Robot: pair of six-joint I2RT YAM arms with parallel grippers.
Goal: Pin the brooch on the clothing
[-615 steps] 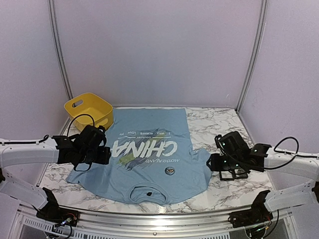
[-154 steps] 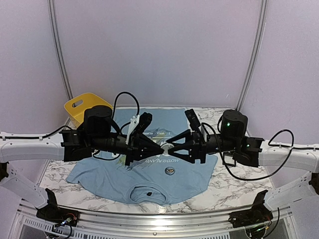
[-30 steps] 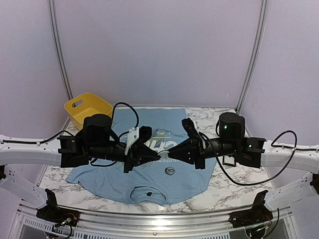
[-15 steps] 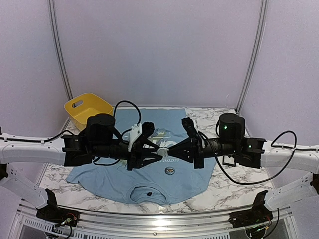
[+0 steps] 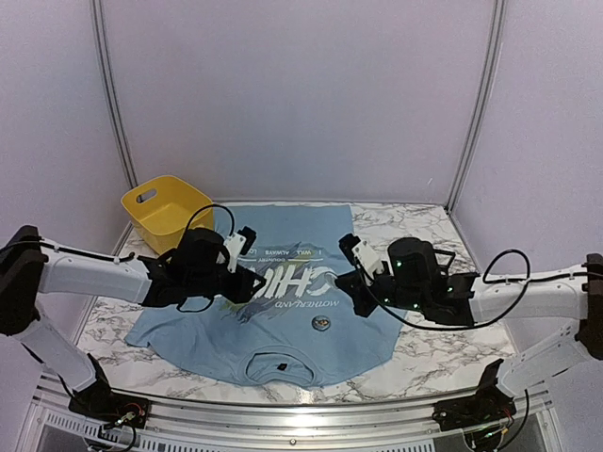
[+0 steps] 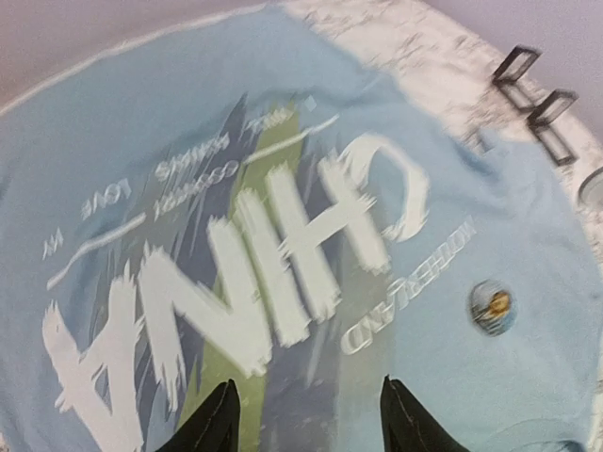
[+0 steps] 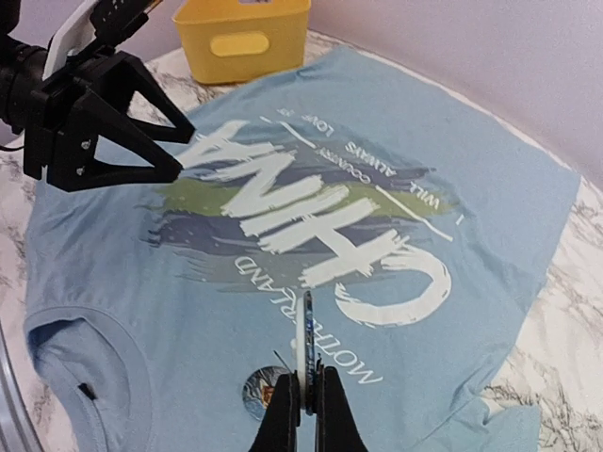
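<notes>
Right gripper pinched tight on a thin white piece held edge-on; left gripper spread wide, empty.
Just under the right jaws a round brooch lies on the soft light-blue T-shirt, flat on veined marble; beyond, a yellow plastic basket.

Light blue clothing on a white, grey-veined marble table.
White "CHINA" lettering crosses yellow-green and dark blue-grey brush streaks. The round brooch at the shirt's 4 o'clock shows blue and orange, the basket at 10 o'clock is yellow, and the black right hand pinches a thin white piece.
</notes>
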